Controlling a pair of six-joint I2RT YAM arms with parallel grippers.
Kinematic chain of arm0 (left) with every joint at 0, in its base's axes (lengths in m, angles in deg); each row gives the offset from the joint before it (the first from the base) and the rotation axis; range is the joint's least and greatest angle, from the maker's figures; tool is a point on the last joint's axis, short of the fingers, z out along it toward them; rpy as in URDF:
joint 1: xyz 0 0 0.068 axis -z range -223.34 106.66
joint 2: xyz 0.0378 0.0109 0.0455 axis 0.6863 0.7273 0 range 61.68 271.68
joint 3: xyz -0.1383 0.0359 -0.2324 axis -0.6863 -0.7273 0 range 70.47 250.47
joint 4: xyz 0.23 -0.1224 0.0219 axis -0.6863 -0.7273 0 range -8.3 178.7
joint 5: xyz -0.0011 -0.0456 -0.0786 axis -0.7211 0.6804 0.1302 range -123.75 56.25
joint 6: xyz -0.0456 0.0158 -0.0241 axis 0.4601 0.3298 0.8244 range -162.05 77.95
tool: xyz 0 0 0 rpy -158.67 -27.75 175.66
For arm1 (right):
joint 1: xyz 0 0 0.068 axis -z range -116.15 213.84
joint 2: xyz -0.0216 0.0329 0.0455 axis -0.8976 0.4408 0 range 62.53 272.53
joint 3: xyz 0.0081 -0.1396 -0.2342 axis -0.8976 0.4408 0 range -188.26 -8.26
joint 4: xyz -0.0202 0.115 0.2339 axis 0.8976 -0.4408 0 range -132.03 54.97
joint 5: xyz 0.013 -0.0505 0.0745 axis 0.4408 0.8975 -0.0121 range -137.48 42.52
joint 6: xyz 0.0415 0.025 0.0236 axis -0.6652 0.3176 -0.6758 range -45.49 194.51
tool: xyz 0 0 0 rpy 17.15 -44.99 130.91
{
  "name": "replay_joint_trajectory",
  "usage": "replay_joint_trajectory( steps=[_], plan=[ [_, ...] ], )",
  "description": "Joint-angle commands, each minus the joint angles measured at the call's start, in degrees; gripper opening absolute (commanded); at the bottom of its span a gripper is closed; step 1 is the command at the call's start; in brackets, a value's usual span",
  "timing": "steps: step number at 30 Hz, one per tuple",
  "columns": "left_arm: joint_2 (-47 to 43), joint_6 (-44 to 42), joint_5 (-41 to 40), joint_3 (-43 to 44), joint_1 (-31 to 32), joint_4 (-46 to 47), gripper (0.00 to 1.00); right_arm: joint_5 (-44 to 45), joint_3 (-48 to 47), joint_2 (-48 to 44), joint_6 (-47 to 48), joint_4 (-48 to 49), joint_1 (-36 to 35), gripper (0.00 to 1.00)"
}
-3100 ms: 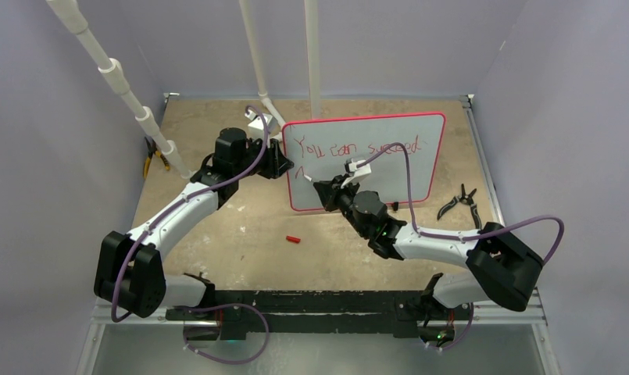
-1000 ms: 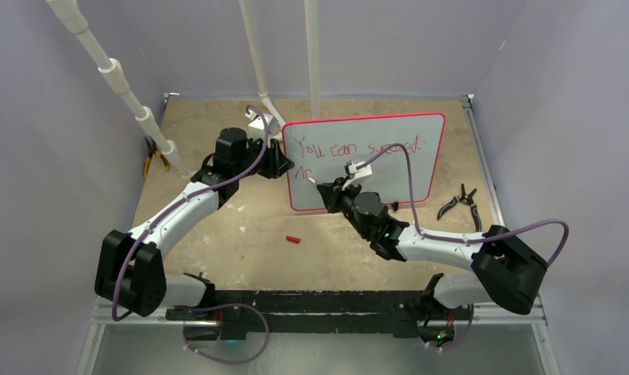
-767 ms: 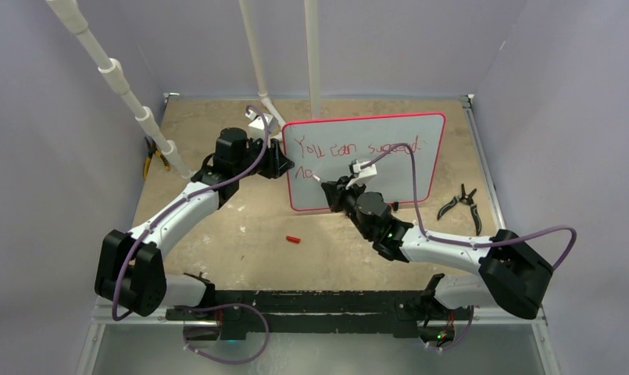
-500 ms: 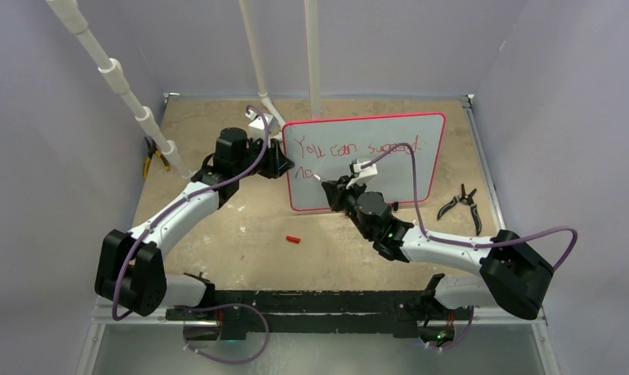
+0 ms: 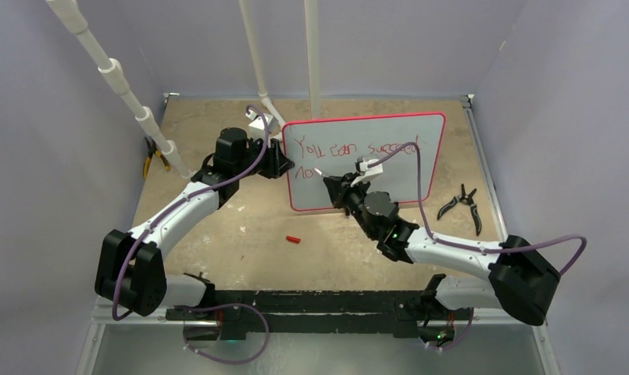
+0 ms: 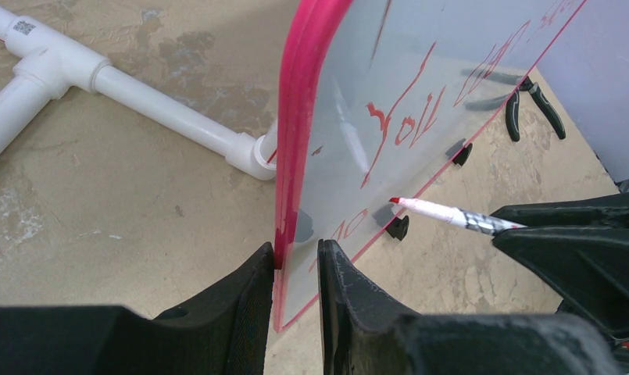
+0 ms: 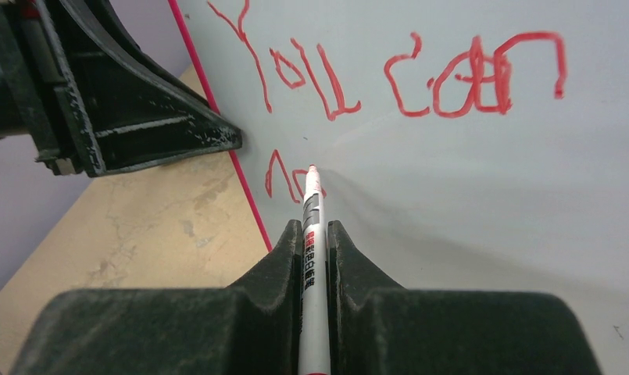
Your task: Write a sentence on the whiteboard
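From where I stand, the right gripper [image 7: 315, 230] is clamped on the marker [image 7: 311, 199]. Its long axis points straight at the whiteboard [image 7: 467, 203], tip at or just off the face, just right of the barely started second line of the sentence [image 7: 483, 82]. Bare board lies rightward. The left gripper [image 6: 295, 250] pinches the board's left edge, steadying it on the counter [image 5: 241, 211].

My left pincer [image 5: 283, 166] sits at the left edge of the whiteboard [image 5: 405, 168]. My right pincer [image 5: 332, 183] holds a marker [image 5: 319, 172], tip at the board under the red sentence [image 5: 350, 148]. A red cap [image 5: 294, 239] lies on the table [image 5: 217, 242], near the board's lower edge.
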Motion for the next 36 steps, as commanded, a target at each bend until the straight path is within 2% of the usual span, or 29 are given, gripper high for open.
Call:
replay_joint_trajectory(
  steps=[1, 10, 16, 36],
  plan=[
    [0.0, 0.9, 2.0, 0.5, 0.3, 2.3, 0.25, 1.1, 0.9, -3.4, 0.9, 1.7, 0.3, 0.00],
    [0.0, 0.8, 1.9, 0.5, 0.4, 2.3, 0.25, 2.0, -0.8, -0.2, 0.7, 0.9, 0.3, 0.00],
    [0.0, 0.7, 1.8, 0.5, 0.5, 2.2, 0.25, 5.5, -1.1, 1.8, 0.2, 0.0, 0.3, 0.00],
    [0.0, 0.5, 1.7, 0.5, 0.6, 2.0, 0.25, 7.3, 2.3, -1.0, -2.6, -4.1, 0.3, 0.00]
  ],
)
